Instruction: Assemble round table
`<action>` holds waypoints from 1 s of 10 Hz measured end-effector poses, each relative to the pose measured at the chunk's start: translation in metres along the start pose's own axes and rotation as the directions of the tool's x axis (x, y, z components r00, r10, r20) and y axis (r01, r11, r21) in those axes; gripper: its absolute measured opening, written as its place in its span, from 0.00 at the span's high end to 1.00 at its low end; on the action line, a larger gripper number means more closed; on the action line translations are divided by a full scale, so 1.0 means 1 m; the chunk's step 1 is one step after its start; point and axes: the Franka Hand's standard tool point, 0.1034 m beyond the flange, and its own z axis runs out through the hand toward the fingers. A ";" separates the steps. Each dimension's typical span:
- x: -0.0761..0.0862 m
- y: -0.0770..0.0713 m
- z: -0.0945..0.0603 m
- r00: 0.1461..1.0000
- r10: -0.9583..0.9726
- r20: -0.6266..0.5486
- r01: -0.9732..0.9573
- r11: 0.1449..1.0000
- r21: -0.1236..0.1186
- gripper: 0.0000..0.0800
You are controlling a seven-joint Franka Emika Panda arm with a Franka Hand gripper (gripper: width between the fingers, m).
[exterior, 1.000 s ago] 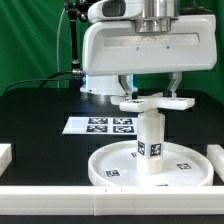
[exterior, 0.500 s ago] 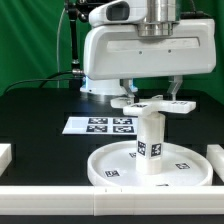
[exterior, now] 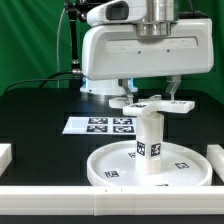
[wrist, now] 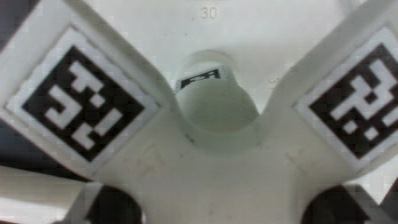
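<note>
End effector [exterior: 150, 97] clasping cross base [exterior: 185, 102], marker board [exterior: 98, 125] behind disc [exterior: 105, 165]

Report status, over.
Gripper shut on cross base. Cross base on top of leg, leg upright on round disc. Marker board lies behind, apart from disc.

The black table [exterior: 40, 112] carries the round disc [exterior: 108, 170] near its front, with the marker board [exterior: 100, 125] lying flat at the disc's eleven o'clock, just apart. White border rails [exterior: 100, 205] lie at six, nine and three o'clock.
</note>
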 end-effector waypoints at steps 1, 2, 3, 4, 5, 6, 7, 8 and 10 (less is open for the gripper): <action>0.000 0.000 0.000 1.000 0.001 0.000 -0.001 1.000 0.000 0.45; 0.000 0.000 0.000 1.000 0.013 0.000 -0.013 1.000 0.000 0.45; 0.000 0.000 0.000 1.000 0.013 0.000 -0.013 1.000 0.000 0.45; 0.000 0.000 0.000 0.999 0.048 -0.001 -0.048 0.999 0.003 0.45; 0.000 0.002 0.000 0.978 0.210 -0.003 -0.210 0.977 0.020 0.45; 0.000 0.001 0.001 0.930 0.367 -0.013 -0.367 0.930 0.034 0.45; -0.001 0.001 0.002 0.861 0.508 -0.030 -0.506 0.861 0.047 0.45; -0.001 0.000 0.002 0.857 0.514 -0.031 -0.513 0.857 0.047 0.45; -0.001 0.000 0.002 0.857 0.514 -0.031 -0.513 0.857 0.047 0.45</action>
